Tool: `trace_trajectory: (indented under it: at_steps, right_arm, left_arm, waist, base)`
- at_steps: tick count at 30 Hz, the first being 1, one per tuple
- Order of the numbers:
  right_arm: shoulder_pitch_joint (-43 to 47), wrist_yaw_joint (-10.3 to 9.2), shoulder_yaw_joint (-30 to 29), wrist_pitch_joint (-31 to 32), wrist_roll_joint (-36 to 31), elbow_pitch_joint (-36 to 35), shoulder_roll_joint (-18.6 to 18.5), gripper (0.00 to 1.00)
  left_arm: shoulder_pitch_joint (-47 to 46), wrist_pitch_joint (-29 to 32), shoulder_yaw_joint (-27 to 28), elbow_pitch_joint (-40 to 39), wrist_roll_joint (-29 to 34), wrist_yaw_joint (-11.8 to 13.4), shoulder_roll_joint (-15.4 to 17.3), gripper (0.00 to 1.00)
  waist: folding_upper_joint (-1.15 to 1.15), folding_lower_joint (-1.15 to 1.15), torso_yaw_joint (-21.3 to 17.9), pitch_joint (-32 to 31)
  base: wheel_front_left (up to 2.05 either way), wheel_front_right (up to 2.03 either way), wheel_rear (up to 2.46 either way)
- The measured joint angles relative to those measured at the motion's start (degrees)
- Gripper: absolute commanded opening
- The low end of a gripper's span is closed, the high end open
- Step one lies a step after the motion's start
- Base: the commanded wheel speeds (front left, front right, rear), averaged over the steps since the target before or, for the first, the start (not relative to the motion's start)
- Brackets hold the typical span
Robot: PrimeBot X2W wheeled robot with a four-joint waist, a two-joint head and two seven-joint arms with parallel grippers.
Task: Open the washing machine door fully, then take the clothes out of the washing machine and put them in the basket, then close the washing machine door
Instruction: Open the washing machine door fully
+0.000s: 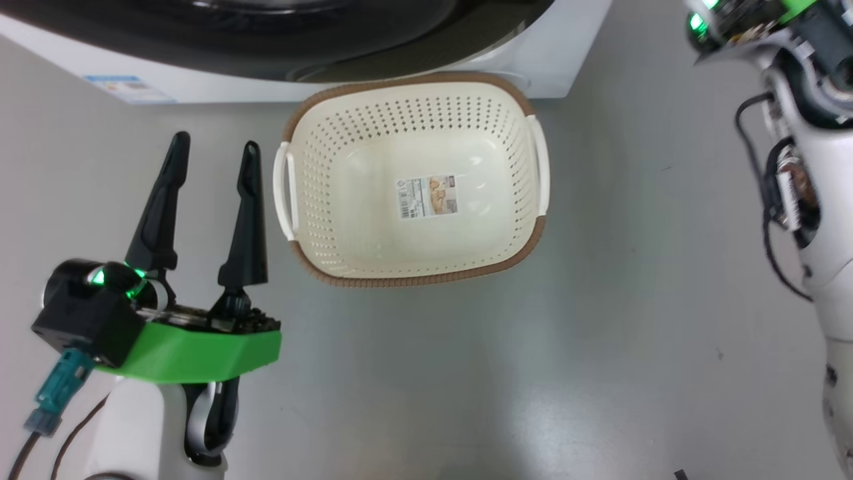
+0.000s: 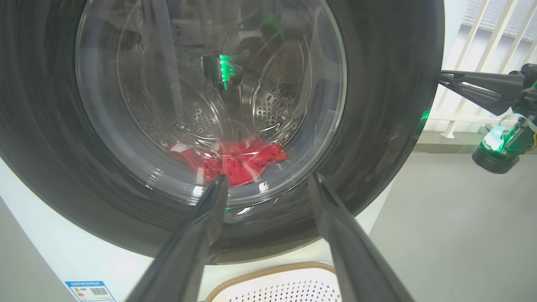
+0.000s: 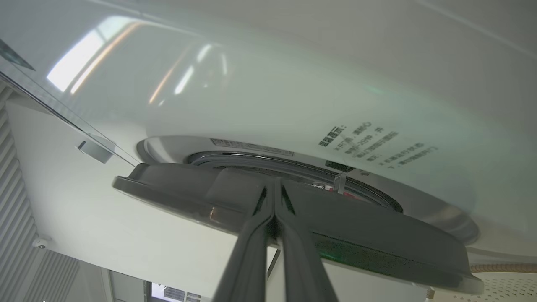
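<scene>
The washing machine door (image 2: 377, 105) has a glossy black rim and a glass window. Behind the glass, the red clothes (image 2: 235, 159) lie low in the steel drum. My left gripper (image 2: 268, 180) is open and holds nothing; it points at the door from a short way off, to the left of the basket (image 1: 413, 180). My right gripper (image 3: 273, 184) is shut on nothing, its tips against the door's outer edge (image 3: 377, 235), which stands slightly ajar from the white washing machine (image 3: 293, 84). The left wrist view shows the right gripper (image 2: 442, 79) at the rim's right side.
The cream basket sits on the grey floor (image 1: 600, 333) right in front of the machine, under the door. My right arm (image 1: 813, 167) rises along the head view's right edge. A white railing (image 2: 495, 42) stands beyond the machine's right side.
</scene>
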Motion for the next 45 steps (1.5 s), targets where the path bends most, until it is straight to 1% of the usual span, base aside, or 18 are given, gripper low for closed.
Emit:
trace_trajectory:
  at_steps: [6, 12, 17, 23, 34, 45]
  right_arm:
    - [-2.81, -0.05, -1.31, 3.52, 1.33, 0.1, -0.81, 0.0]
    - [-2.94, -0.05, -1.37, 8.0, 1.91, 0.09, -0.89, 0.0]
    - [-4.42, -0.05, -1.78, 9.45, 1.86, 0.41, -1.33, 0.0]
    - [-6.25, -0.05, -1.62, 11.38, 1.26, 2.71, -1.88, 0.0]
    - [-6.51, -0.05, 0.79, 17.09, -0.07, 3.41, -1.79, 0.0]
    - [-3.65, -0.07, 4.3, 21.54, -1.94, 2.66, -1.58, 0.0]
  left_arm:
    - [-0.09, 0.0, -0.59, -0.02, 0.0, 0.0, -0.04, 1.0]
    - [-0.14, 0.0, -1.11, -0.02, 0.0, 0.0, -0.35, 1.0]
    - [-0.19, 0.0, -1.53, 0.0, 0.1, 0.0, -0.36, 1.0]
    - [-0.2, 0.0, -1.91, 0.05, 0.2, 0.0, -0.38, 1.0]
    - [-0.2, 0.0, -1.81, 0.34, 1.14, 0.0, -0.38, 1.0]
    - [-0.19, 0.0, -1.85, 1.44, 1.85, -0.01, -0.38, 1.0]
  waist:
    - [0.0, 0.0, 1.63, 1.69]
    - [0.0, 0.0, 2.81, 2.77]
    - [0.0, 0.0, 3.64, 3.17]
    - [0.0, 0.0, 4.39, 3.41]
    - [0.0, 0.0, 3.41, 3.01]
    - [0.0, 0.0, 2.07, 0.35]
  base:
    - [0.0, 0.0, 0.0]
    - [0.0, 0.0, 0.0]
    - [0.0, 0.0, 0.0]
    - [0.0, 0.0, 0.0]
    - [0.0, 0.0, 0.0]
    - [0.0, 0.0, 0.0]
